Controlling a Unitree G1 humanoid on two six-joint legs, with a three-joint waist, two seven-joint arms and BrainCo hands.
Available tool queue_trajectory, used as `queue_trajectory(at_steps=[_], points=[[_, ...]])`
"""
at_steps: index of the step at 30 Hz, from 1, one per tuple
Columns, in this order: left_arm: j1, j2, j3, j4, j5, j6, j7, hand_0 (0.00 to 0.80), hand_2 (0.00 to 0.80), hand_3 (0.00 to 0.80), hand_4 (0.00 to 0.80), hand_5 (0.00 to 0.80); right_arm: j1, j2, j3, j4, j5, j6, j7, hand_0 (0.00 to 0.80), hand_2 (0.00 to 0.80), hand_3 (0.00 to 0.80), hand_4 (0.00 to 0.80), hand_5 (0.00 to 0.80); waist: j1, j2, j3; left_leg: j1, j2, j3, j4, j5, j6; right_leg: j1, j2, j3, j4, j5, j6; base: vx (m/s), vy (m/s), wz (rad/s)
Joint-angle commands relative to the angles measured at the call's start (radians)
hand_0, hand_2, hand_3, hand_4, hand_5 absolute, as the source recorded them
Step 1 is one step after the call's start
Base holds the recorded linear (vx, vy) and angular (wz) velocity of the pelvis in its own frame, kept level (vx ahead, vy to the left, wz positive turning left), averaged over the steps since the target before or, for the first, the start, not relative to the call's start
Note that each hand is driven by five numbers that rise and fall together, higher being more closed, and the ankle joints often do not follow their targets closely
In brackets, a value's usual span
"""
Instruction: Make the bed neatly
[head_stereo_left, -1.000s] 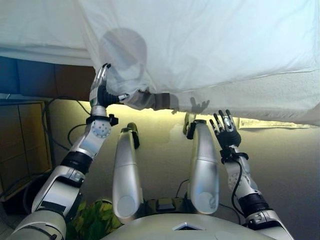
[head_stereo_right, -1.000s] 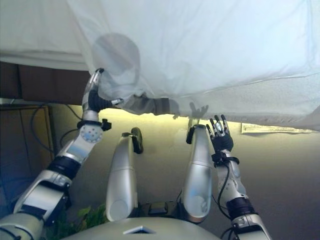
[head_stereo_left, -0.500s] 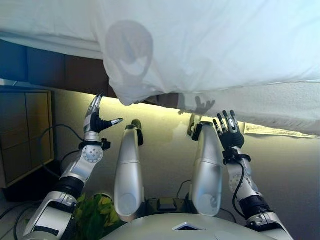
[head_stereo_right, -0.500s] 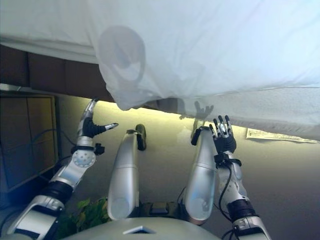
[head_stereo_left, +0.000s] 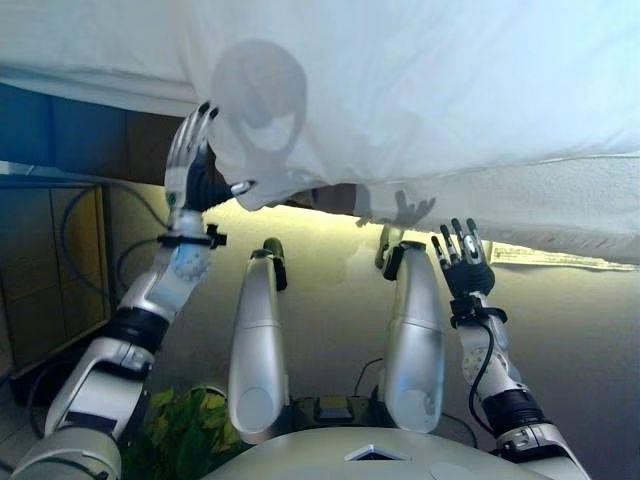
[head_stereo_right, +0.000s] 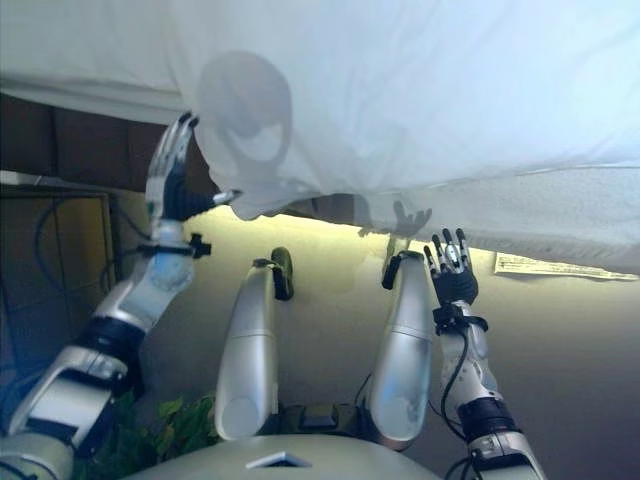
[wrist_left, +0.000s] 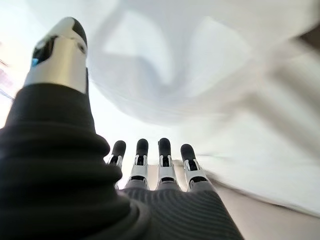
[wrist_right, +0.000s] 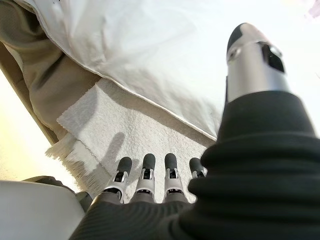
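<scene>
A white duvet (head_stereo_left: 420, 90) covers the bed and hangs over its near edge, with a bunched corner (head_stereo_left: 262, 188) drooping lowest. My left hand (head_stereo_left: 190, 165) is raised beside that corner, fingers straight, thumb tip close to the cloth; its wrist view shows straight fingers (wrist_left: 150, 155) with white cloth (wrist_left: 190, 75) past them. My right hand (head_stereo_left: 462, 258) is open and empty just below a textured white pad (head_stereo_left: 570, 205) under the duvet. The right wrist view shows that pad (wrist_right: 145, 135) and the duvet's edge (wrist_right: 150, 65).
A dark brown bed frame (head_stereo_left: 140, 150) runs under the duvet at the left. A wooden cabinet (head_stereo_left: 40, 270) stands at the far left. A green plant (head_stereo_left: 185, 440) is at the bottom left. A paper label (head_stereo_left: 560, 257) hangs below the pad.
My left hand came away from the duvet corner, dropped low, and has now risen again beside it, open. The corner hangs freer. My right hand has barely moved.
</scene>
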Motion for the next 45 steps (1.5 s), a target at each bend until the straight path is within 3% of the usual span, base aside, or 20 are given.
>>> queue_trajectory(at_steps=[1, 19, 24, 33, 34, 35, 45], points=[[-0.049, -0.004, -0.006, 0.029, 0.084, 0.032, 0.081, 0.0, 0.0, 0.0, 0.0, 0.0, 0.016, -0.044, 0.019, -0.064, 0.026, -0.045, -0.014, 0.0, 0.0, 0.0, 0.0, 0.0, -0.024, -0.007, -0.001, -0.013, -0.004, 0.034, -0.125, 0.136, 0.078, 0.058, -0.005, 0.064, 0.027, -0.007, 0.036, 0.0, 0.043, -0.06], [-0.159, -0.04, -0.062, 0.12, 0.305, 0.125, 0.204, 0.0, 0.0, 0.0, 0.0, 0.0, 0.029, -0.05, 0.005, -0.11, 0.047, -0.077, -0.016, 0.0, 0.0, 0.0, 0.0, 0.0, -0.082, -0.037, -0.001, -0.105, -0.003, 0.059, -0.13, 0.129, 0.077, -0.043, 0.029, 0.098, -0.055, 0.068, 0.057, -0.023, 0.029, -0.14], [-0.207, -0.043, -0.087, 0.134, 0.333, 0.195, 0.222, 0.0, 0.0, 0.0, 0.0, 0.0, 0.024, -0.063, 0.015, -0.128, 0.042, -0.091, -0.026, 0.0, 0.0, 0.0, 0.0, 0.0, -0.095, -0.036, -0.001, -0.124, -0.011, 0.074, -0.138, 0.135, 0.078, -0.063, 0.032, 0.109, -0.076, 0.085, 0.058, -0.016, 0.06, -0.07], [-0.272, -0.06, -0.116, 0.137, 0.321, 0.283, 0.116, 0.0, 0.0, 0.0, 0.0, 0.0, 0.012, -0.069, 0.023, -0.152, 0.037, -0.121, -0.045, 0.0, 0.0, 0.0, 0.0, 0.0, -0.102, -0.034, -0.001, -0.134, -0.021, 0.077, -0.154, 0.139, 0.074, -0.078, 0.023, 0.107, -0.104, 0.106, 0.064, 0.0, 0.003, 0.0], [-0.275, -0.064, -0.119, 0.139, 0.308, 0.297, 0.098, 0.596, 0.596, 0.596, 0.596, 0.596, 0.011, -0.07, 0.025, -0.156, 0.036, -0.121, -0.047, 0.0, 0.0, 0.0, 0.0, 0.0, -0.104, -0.034, -0.001, -0.134, -0.022, 0.079, -0.155, 0.14, 0.074, -0.079, 0.022, 0.108, -0.105, 0.109, 0.064, 0.0, 0.0, 0.0], [-0.279, -0.07, -0.124, 0.144, 0.293, 0.301, 0.094, 0.8, 0.8, 0.8, 0.8, 0.8, 0.01, -0.07, 0.028, -0.157, 0.035, -0.123, -0.048, 0.0, 0.0, 0.0, 0.0, 0.0, -0.106, -0.034, -0.001, -0.136, -0.021, 0.08, -0.154, 0.141, 0.074, -0.082, 0.022, 0.11, -0.105, 0.111, 0.064, 0.0, 0.0, 0.0], [-0.284, -0.094, -0.128, 0.15, 0.266, 0.306, 0.084, 0.8, 0.8, 0.8, 0.8, 0.8, 0.012, -0.077, 0.032, -0.195, 0.001, -0.115, -0.079, 0.0, 0.0, 0.0, 0.0, 0.0, -0.121, -0.018, -0.001, -0.112, -0.019, 0.096, -0.178, 0.152, 0.071, -0.077, 0.015, 0.117, -0.101, 0.1, 0.061, 0.004, 0.018, 0.03]])
